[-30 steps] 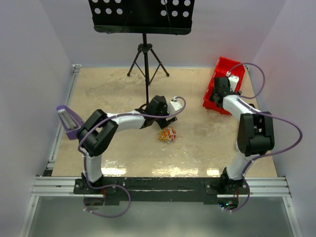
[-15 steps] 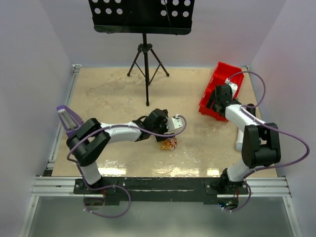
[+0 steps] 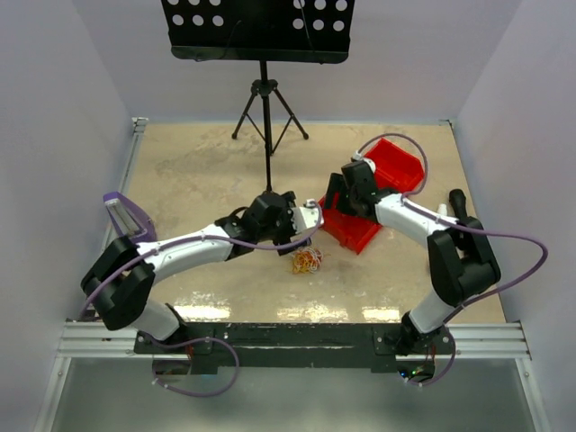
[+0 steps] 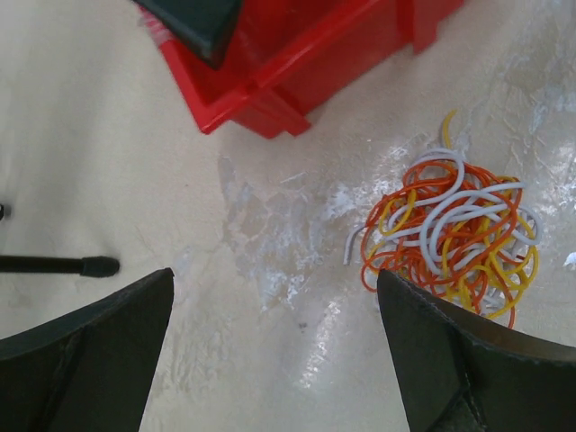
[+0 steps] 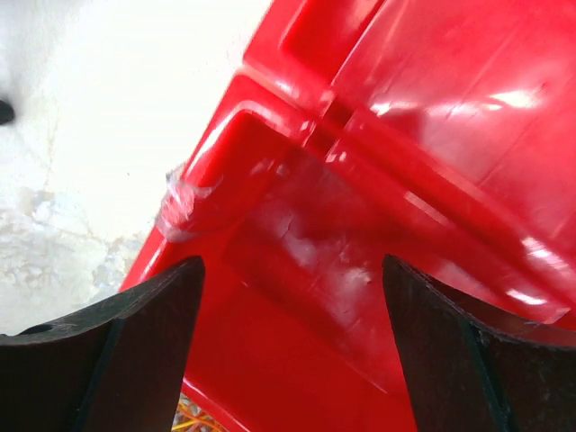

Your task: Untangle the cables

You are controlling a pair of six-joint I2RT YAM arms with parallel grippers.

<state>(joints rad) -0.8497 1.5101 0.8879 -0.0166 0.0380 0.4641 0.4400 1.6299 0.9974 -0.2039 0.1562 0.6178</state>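
Note:
The cables [image 3: 307, 261] lie on the table as a small tangled clump of orange, yellow and white wires [image 4: 450, 229]. My left gripper [image 3: 292, 229] hovers just behind and left of the clump, open, with bare table between its fingers [image 4: 274, 351]. Its right finger [image 4: 468, 360] covers the clump's near edge. My right gripper [image 3: 346, 193] is on the red bin [image 3: 382, 171], its jaws wide open across part of the bin [image 5: 292, 351]. A few yellow strands [image 5: 193, 416] show under the bin's edge.
The red bin's front lip [image 4: 261, 99] now sits close behind the cables. A music stand's tripod [image 3: 264, 99] stands at the back; one foot tip [image 4: 99, 266] is near my left gripper. A purple holder [image 3: 126, 216] is at the left edge.
The right gripper has pulled the red bin from the back right corner toward the middle, near the cables. The left arm has stretched out, its gripper rising slightly over the clump.

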